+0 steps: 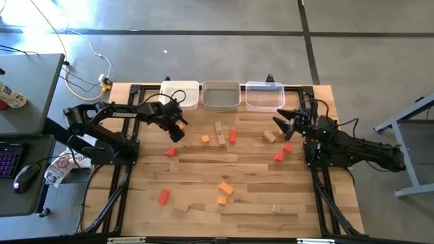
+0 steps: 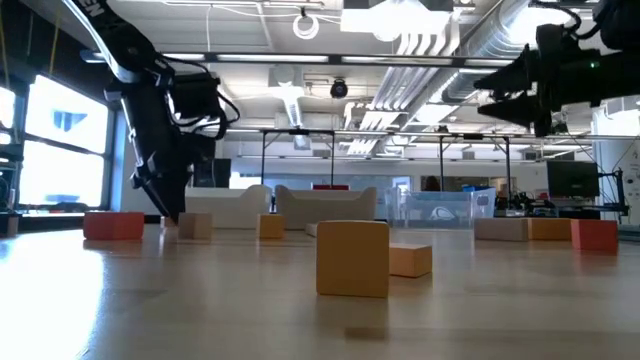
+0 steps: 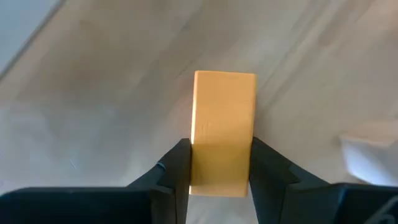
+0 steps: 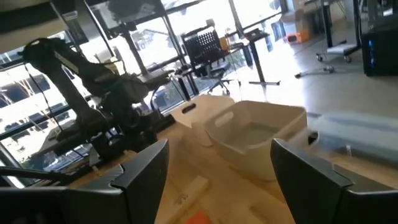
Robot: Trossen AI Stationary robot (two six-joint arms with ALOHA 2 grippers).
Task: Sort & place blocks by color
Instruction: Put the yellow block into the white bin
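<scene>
My left gripper (image 1: 179,129) points down at the table in front of the white bin (image 1: 182,95) and is shut on an orange block (image 3: 224,106). In the low view its fingers (image 2: 172,210) reach almost to the table. My right gripper (image 1: 283,123) is open and empty, raised above the table's right side in front of the clear bin (image 1: 264,95). Other blocks lie flat on the table: an orange one (image 1: 205,139), a pale bar (image 1: 220,133), a red one (image 1: 232,136), a pale one (image 1: 270,137), two red ones (image 1: 287,148) (image 1: 278,157) and a red wedge (image 1: 170,152). My left gripper pinches the orange block between its two fingers, which press on its two long side faces (image 3: 198,155). They come from above, pointing down, and lie along the block. About half of the block sticks out past the fingertips. Whether it rests on the table, I cannot tell.
Three bins stand in a row at the far edge: white, grey (image 1: 222,95) and clear. More blocks lie toward the near edge: two orange (image 1: 225,188) (image 1: 222,200), one red (image 1: 163,196), two pale (image 1: 180,207) (image 1: 277,209). A desk with a keyboard stands off the table's left.
</scene>
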